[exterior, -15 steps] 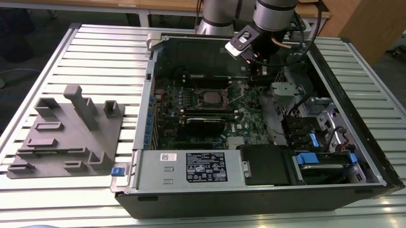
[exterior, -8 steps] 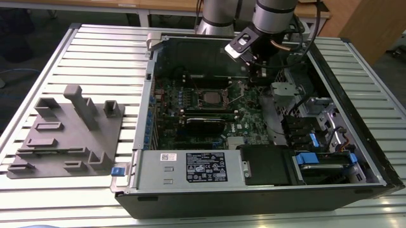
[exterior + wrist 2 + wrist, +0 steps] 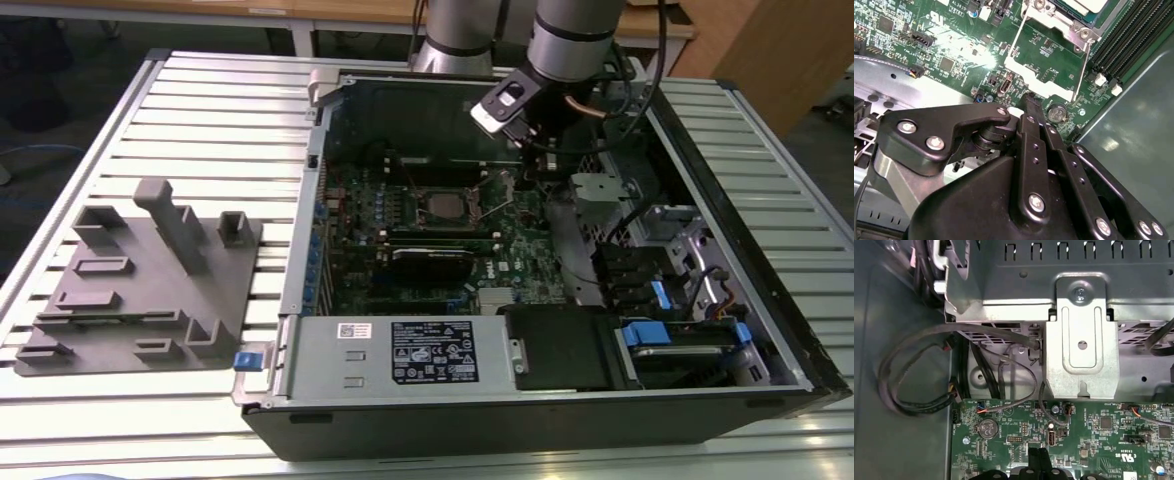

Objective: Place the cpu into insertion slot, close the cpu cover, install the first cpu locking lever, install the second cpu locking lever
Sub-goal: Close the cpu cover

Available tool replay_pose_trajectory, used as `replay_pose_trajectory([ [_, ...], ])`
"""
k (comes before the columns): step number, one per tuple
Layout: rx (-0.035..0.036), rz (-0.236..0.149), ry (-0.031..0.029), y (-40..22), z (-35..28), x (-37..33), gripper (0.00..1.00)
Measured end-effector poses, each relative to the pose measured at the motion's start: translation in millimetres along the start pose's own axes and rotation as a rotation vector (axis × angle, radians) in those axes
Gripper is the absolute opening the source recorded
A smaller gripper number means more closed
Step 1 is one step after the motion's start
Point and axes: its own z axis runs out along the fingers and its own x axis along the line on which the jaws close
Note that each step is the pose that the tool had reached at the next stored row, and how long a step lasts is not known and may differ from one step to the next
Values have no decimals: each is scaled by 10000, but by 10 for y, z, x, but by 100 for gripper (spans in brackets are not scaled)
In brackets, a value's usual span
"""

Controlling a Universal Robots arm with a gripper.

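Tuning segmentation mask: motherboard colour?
The motherboard is green; clearest in the second wrist view.

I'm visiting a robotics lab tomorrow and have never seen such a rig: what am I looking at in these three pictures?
It is one robot arm reaching into an open computer case that lies on a slatted table. The exterior view looks down from a camera off the arm; beside the case, at that view's left, sits a grey fixture. The two wrist views come from cameras riding on the arm. The second wrist view shows the black pincer, shut and holding nothing, at the green motherboard, near the insertion slot. The first wrist view shows cables and a metal bracket inside the case.
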Motion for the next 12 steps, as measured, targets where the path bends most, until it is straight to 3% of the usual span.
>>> replay_pose_trajectory([
  [9, 0, 0, -6, -1, 21, 0, 11],
  [12, 58, 1, -4, -2, 22, 0, 11],
])
